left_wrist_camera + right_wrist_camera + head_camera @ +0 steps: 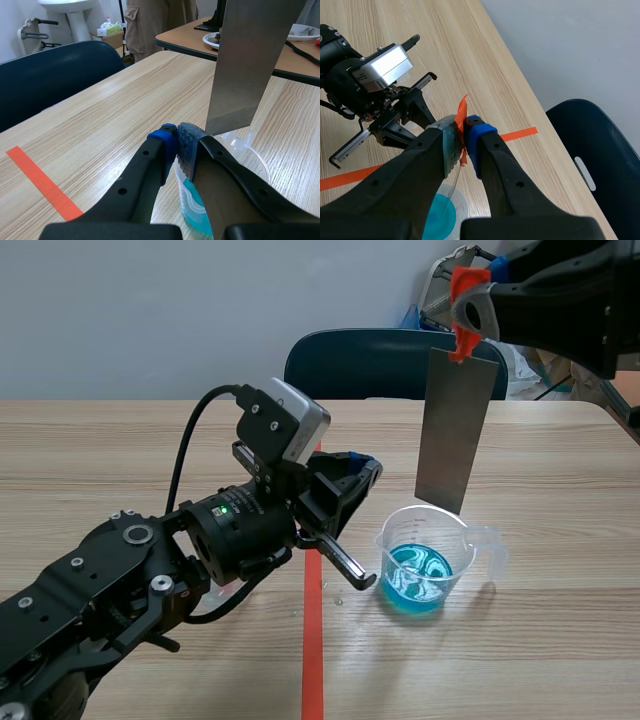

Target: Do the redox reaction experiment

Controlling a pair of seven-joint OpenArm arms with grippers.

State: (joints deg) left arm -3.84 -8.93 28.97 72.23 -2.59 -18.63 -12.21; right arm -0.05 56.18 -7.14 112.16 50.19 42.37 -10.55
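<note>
1. Two tools flank one clear cup (pixel 432 558) of blue liquid (pixel 414 578), which stands on the table (pixel 560 640) just right of the red tape line (pixel 312 660).
2. Right tool (pixel 466 312) is high above the cup, its fingers pinched shut on the orange tab (pixel 462 117) at the top edge of a grey metal plate (pixel 457 425).
3. Plate hangs upright directly below that tool, with its long axis straight up and down. Its lower edge sits at about the cup's rim, over the far side, and looks clear of the liquid.
4. Left tool (pixel 352 478) is low, just beside the cup on its left, with its pads pressed together and nothing seen between them.
5. Judging from this, the next move is the left arm shifting left and opening its gripper, while the right arm holds the plate still. Any tilt could knock the rim and tip the light cup.
</note>
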